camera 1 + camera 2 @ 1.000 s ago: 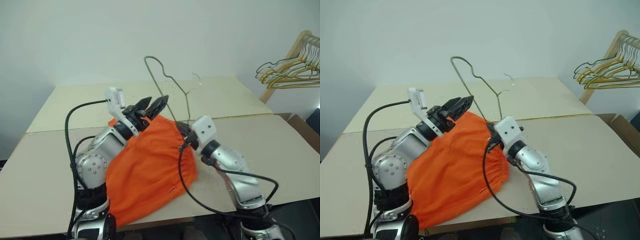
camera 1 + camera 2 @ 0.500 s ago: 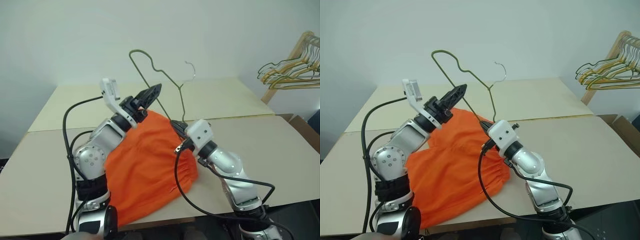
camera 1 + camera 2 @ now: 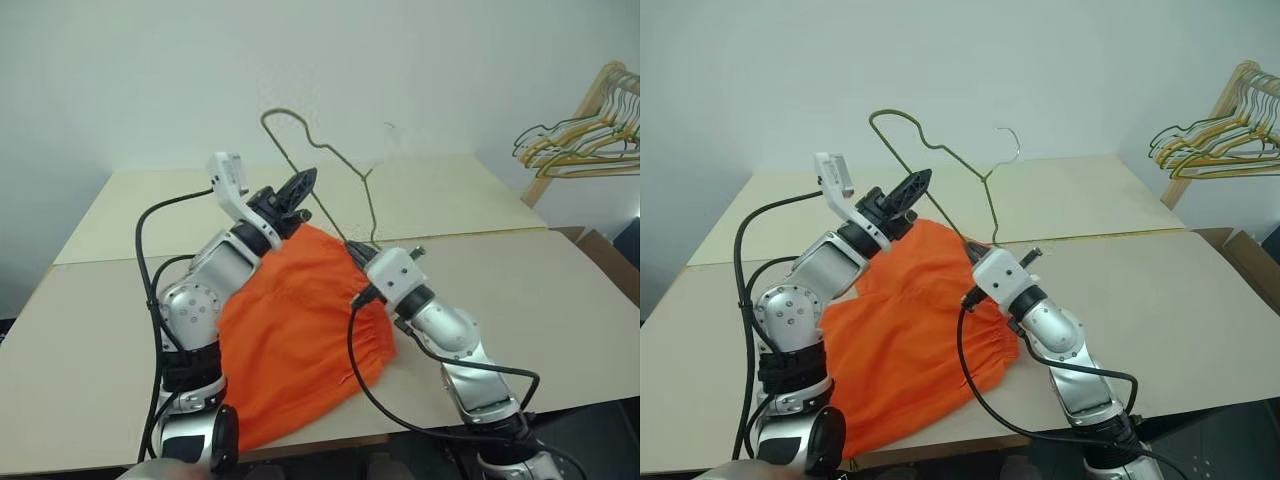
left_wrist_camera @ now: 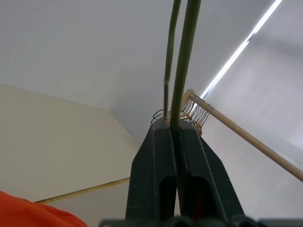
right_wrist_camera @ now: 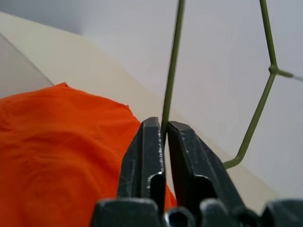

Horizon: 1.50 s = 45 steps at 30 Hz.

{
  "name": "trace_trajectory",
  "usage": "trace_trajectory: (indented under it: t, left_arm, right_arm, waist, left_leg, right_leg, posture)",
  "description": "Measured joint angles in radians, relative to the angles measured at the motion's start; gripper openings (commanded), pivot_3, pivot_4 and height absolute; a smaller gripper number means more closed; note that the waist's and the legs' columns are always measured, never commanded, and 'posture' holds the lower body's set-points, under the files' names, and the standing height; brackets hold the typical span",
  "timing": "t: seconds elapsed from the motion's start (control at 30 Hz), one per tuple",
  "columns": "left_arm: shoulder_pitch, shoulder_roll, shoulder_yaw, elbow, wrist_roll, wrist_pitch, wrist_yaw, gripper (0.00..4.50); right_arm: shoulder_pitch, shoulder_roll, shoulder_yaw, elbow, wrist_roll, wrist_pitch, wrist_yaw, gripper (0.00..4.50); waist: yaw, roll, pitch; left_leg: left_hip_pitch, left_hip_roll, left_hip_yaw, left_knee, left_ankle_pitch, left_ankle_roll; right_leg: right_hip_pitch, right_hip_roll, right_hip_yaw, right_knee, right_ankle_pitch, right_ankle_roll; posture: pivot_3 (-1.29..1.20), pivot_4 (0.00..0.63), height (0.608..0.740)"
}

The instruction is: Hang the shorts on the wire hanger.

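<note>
Olive-green wire hanger [image 3: 940, 160] stands tilted above the shorts [image 3: 905, 330], pinched by the left gripper [image 3: 912, 188]; the right gripper [image 5: 164, 130] holds another wire run with jaws barely parted. Thin, springy wire likely twists; grip near corners. Soft shorts lie beneath both.

The shorts [image 3: 905, 330] lie on the table [image 3: 1200, 300], between the two arms. The hanger [image 3: 940, 165] stands above their far edge. A hanger rack [image 3: 1215, 130] stands far right.
</note>
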Motion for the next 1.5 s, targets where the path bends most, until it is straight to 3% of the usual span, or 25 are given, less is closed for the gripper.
trace_trajectory:
  t: [0.17, 0.3, 0.5, 0.63, 0.73, 0.87, 1.07, 1.33, 1.43, 1.5]
  left_arm:
    - [0.015, 0.099, -0.047, -0.023, 0.084, -0.071, -0.14, 0.0]
    - [0.014, 0.221, -0.009, -0.017, 0.096, -0.129, -0.287, 0.0]
    - [0.032, 0.342, 0.135, 0.004, -0.096, -0.13, -0.585, 0.0]
    - [0.074, 0.374, 0.185, 0.004, -0.205, -0.127, -0.754, 0.0]
    - [0.1, 0.385, 0.186, 0.002, -0.253, -0.12, -0.849, 0.0]
    - [0.106, 0.388, 0.166, -0.008, -0.256, -0.12, -0.86, 0.0]
    - [0.133, 0.366, 0.125, -0.022, -0.208, -0.137, -0.823, 0.0]
    - [0.157, 0.339, 0.121, -0.051, -0.207, -0.156, -0.792, 0.0]
    - [0.157, 0.335, 0.117, -0.051, -0.206, -0.16, -0.79, 0.0]
    - [0.157, 0.335, 0.116, -0.051, -0.206, -0.162, -0.79, 0.0]
  right_arm:
    - [0.005, -0.011, -0.008, 0.001, 0.002, -0.047, 0.018, 3.22]
    - [0.022, -0.051, -0.098, -0.031, 0.23, 0.006, 0.158, 3.22]
    - [-0.045, -0.254, -0.253, -0.037, 0.752, 0.468, 0.438, 3.22]
    - [-0.101, -0.323, -0.279, 0.059, 0.916, 0.633, 0.599, 3.22]
    - [-0.128, -0.339, -0.253, 0.16, 0.938, 0.674, 0.715, 3.22]
    - [-0.209, -0.332, -0.203, 0.219, 0.939, 0.703, 0.793, 3.22]
    - [-0.309, -0.225, -0.167, 0.223, 0.932, 0.705, 0.767, 3.22]
    - [-0.32, -0.196, -0.126, 0.223, 0.921, 0.727, 0.745, 3.22]
    - [-0.327, -0.191, -0.124, 0.227, 0.921, 0.732, 0.742, 2.7]
    - [-0.328, -0.19, -0.124, 0.228, 0.922, 0.736, 0.742, 1.99]
  waist:
    - [-0.005, 0.0, 0.0]
    - [-0.004, 0.0, 0.001]
    - [-0.007, 0.001, 0.001]
    - [-0.003, 0.001, 0.001]
    - [-0.001, 0.0, 0.001]
    - [0.001, 0.0, 0.001]
    - [0.002, 0.0, 0.001]
    - [0.013, 0.0, 0.001]
    - [0.014, 0.0, 0.001]
    - [0.014, 0.0, 0.001]
  left_leg:
    - [0.0, 0.0, 0.001, 0.0, 0.0, 0.0]
    - [0.0, 0.0, 0.0, 0.0, 0.0, 0.0]
    - [0.001, 0.001, 0.0, 0.0, -0.002, 0.004]
    - [0.003, 0.002, 0.0, 0.0, -0.005, 0.01]
    - [0.004, 0.002, 0.0, 0.0, -0.005, 0.01]
    - [0.003, 0.002, -0.001, 0.0, -0.005, 0.009]
    - [0.002, 0.002, -0.002, 0.0, -0.001, 0.002]
    - [0.0, 0.002, -0.003, 0.0, -0.001, 0.001]
    - [0.0, 0.002, -0.003, 0.0, -0.001, 0.001]
    - [0.0, 0.001, -0.002, 0.0, -0.001, 0.001]
  right_leg:
    - [0.0, 0.0, 0.0, 0.0, 0.0, 0.0]
    - [0.0, 0.0, 0.0, -0.001, 0.0, 0.0]
    - [0.001, 0.0, -0.001, -0.002, -0.001, -0.001]
    - [0.003, 0.002, -0.002, -0.001, -0.001, -0.002]
    - [0.004, 0.002, -0.002, -0.001, -0.001, -0.002]
    - [0.003, 0.001, -0.002, 0.0, -0.001, -0.002]
    - [0.001, 0.001, -0.002, 0.002, -0.001, -0.002]
    - [-0.001, 0.001, -0.002, 0.002, -0.001, -0.002]
    - [-0.001, 0.001, -0.002, 0.002, -0.001, -0.002]
    - [-0.001, 0.001, -0.003, 0.002, -0.001, -0.002]
  posture:
    - [0.0, 0.0, 0.74]
    - [0.01, 0.0, 0.74]
    - [0.02, 0.0, 0.74]
    - [0.02, 0.0, 0.74]
    - [0.04, 0.0, 0.74]
    - [0.05, 0.0, 0.74]
    - [0.05, 0.0, 0.74]
    - [0.05, 0.0, 0.74]
    - [0.05, 0.0, 0.74]
    - [0.05, 0.0, 0.74]
